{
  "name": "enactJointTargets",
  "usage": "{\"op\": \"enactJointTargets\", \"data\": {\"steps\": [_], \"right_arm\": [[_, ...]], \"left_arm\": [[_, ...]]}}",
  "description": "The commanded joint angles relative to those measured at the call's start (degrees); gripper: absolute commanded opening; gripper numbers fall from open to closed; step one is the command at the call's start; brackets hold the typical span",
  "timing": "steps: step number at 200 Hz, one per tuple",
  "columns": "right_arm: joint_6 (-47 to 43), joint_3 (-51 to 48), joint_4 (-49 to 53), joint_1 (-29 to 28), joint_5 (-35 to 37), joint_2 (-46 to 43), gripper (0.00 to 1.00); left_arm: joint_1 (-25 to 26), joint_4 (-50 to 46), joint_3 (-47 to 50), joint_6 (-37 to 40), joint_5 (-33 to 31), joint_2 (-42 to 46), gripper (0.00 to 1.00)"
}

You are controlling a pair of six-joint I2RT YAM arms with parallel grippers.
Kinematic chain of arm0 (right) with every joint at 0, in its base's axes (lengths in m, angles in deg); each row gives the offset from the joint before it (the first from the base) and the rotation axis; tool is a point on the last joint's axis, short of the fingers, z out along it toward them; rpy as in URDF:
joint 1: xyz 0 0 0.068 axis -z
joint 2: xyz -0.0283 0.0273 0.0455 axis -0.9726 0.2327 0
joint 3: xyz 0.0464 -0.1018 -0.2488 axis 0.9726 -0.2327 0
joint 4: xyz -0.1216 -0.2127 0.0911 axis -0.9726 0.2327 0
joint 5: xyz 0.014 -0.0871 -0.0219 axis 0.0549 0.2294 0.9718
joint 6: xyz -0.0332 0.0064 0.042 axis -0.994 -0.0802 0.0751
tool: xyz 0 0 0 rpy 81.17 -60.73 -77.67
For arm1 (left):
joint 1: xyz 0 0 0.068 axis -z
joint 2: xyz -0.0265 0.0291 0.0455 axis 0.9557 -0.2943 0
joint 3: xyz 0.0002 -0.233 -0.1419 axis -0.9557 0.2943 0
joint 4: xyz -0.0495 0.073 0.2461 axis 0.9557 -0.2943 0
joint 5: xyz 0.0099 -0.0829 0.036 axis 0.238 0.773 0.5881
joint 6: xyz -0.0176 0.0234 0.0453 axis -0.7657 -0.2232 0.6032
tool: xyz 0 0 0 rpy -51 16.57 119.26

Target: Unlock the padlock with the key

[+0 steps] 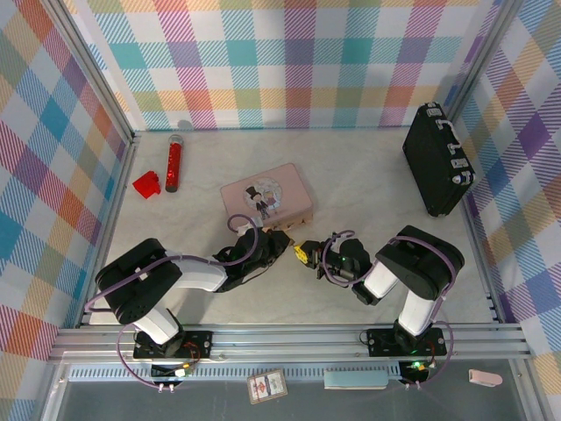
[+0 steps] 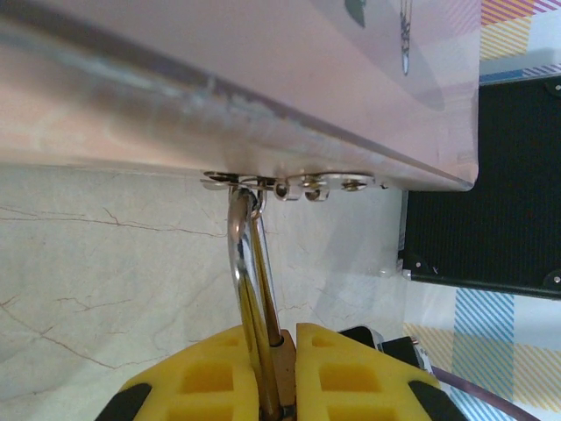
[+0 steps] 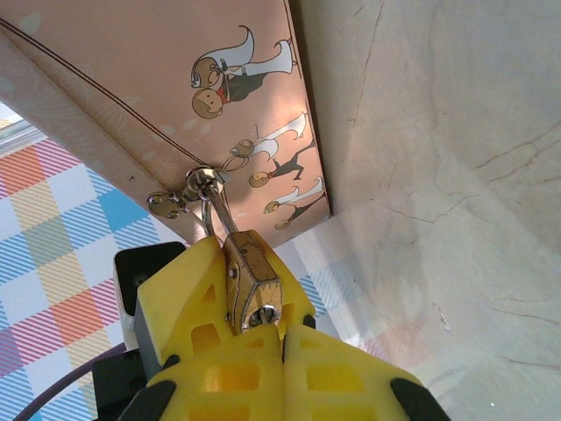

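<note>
Two pincers at the tin point(image 1: 285, 180), near edge: my left gripper point(image 2: 282, 338) pinches the padlock point(image 3: 250, 281), light and slippery I judge, by its brass body; right gripper point(image 3: 282, 346) pressed together.

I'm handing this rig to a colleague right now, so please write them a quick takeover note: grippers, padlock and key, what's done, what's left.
Left gripper: shut on the tiny brass-gold padlock, at the base of its thin silver shackle.
Right gripper: shut, apparently on the thin silvery metal key, whose end shows at the keyhole.
The padlock hangs by its shackle from the hasp of the pink rectangular tin.
Done: padlock gripped, key at the keyhole.
Left: check the key is seated, turn it, pull the shackle out; it looks closed for now.
</note>
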State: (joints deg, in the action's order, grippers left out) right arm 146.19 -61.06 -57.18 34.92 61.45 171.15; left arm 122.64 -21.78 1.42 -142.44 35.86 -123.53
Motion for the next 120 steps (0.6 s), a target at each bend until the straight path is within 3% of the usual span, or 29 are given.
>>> {"op": "enactJointTargets", "data": {"steps": [1,60,120], "right_arm": [[0.28,2.57,-2.12,1.12,0.86,-0.71,0.00],[0.21,6.46,-2.11,3.48,-5.48,0.00,0.00],[-1.24,5.82,-2.12,3.48,-5.21,-0.80,0.00]], "left_arm": [[5.50,15.56,-2.92,-3.36,12.55,1.64,0.00],[7.49,15.27,-4.58,-3.36,12.67,1.57,0.00],[8.69,15.34,-5.92,-3.46,12.59,0.50,0.00]]}}
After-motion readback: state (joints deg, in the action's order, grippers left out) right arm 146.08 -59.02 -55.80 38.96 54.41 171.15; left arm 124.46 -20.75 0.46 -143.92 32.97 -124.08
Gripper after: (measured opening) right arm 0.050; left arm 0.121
